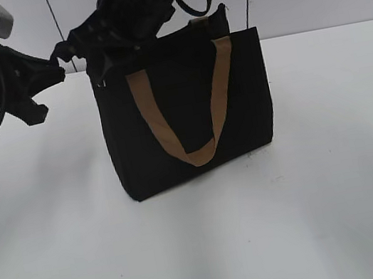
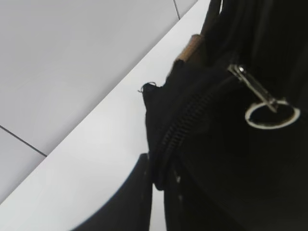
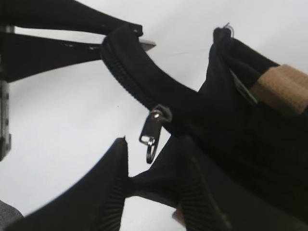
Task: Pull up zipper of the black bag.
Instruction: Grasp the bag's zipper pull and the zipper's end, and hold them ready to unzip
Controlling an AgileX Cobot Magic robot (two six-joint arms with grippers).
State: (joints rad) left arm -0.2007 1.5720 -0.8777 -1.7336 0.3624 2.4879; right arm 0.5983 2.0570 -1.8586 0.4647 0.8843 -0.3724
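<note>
The black bag (image 1: 186, 114) stands upright on the white table (image 1: 326, 194), a tan handle (image 1: 188, 110) hanging down its front face. Both arms crowd the bag's top left corner in the exterior view, the left gripper (image 1: 52, 72) appearing to meet that corner and the right arm (image 1: 141, 3) coming in over the rim. In the left wrist view, the left gripper's fingers (image 2: 139, 192) appear clamped on the fabric end of the zipper (image 2: 180, 125), most likely to anchor the bag and keep the zip line taut. In the right wrist view, the right gripper (image 3: 130, 94) has its fingers apart, one finger (image 3: 72, 48) to the left of the pull tab and one to the right, with the silvery tab (image 3: 150, 132) dangling free between them, ungripped. The judgement is that the tab must be pinched next; being small and loose, it could swing away.
</note>
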